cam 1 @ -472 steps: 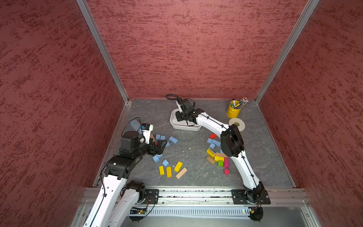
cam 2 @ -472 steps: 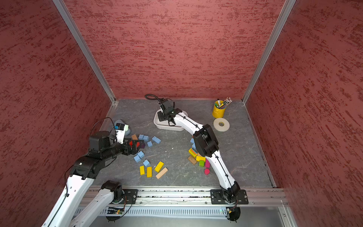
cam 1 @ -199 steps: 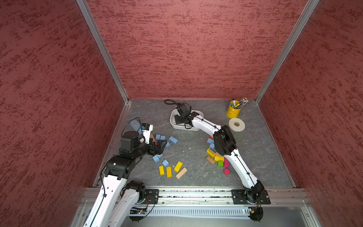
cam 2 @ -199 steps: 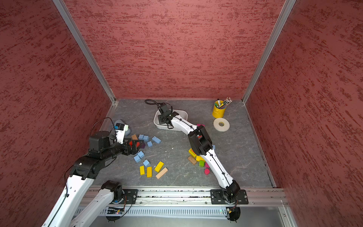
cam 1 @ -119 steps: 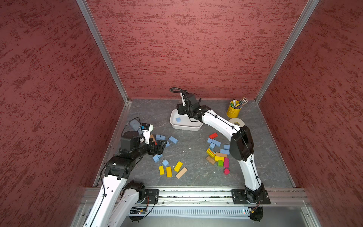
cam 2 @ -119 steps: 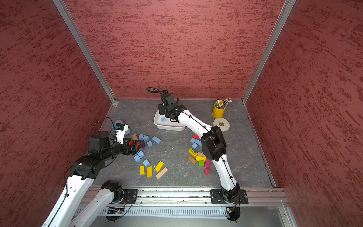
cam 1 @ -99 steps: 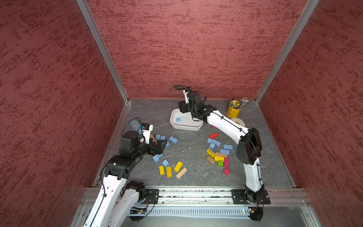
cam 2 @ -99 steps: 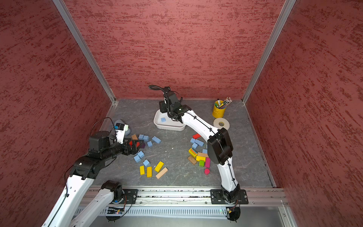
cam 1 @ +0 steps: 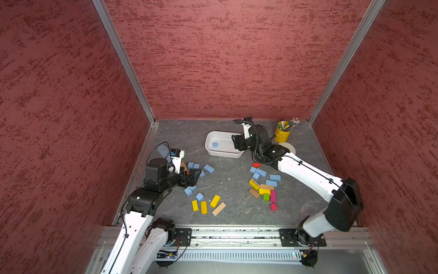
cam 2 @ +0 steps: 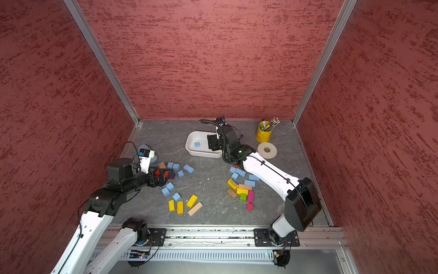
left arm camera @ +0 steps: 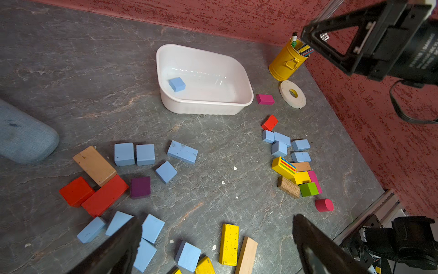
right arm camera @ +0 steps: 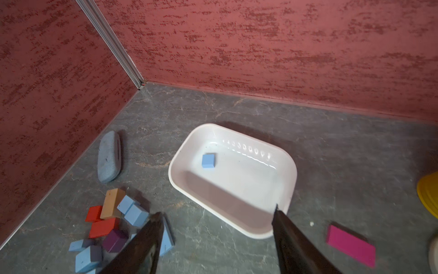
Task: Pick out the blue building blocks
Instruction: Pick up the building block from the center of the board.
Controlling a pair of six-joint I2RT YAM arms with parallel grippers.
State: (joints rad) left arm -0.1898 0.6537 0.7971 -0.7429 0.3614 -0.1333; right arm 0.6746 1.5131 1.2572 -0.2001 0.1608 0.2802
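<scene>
Right gripper [right arm camera: 215, 215] gapes empty by the white tray [right arm camera: 293, 170], left gripper [left arm camera: 218, 220] wide, empty too — these blue building blocks [left arm camera: 182, 151] look light, rigid, matte: pinch across parallel flat sides.

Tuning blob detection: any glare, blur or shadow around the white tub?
Right wrist view: dotted glare on the tub far wall, right claw fingers soft, a shadow across its floor. Left wrist view: thin glare streak in tub, left claw fingers blurred. Both top views: even, sharp.
</scene>
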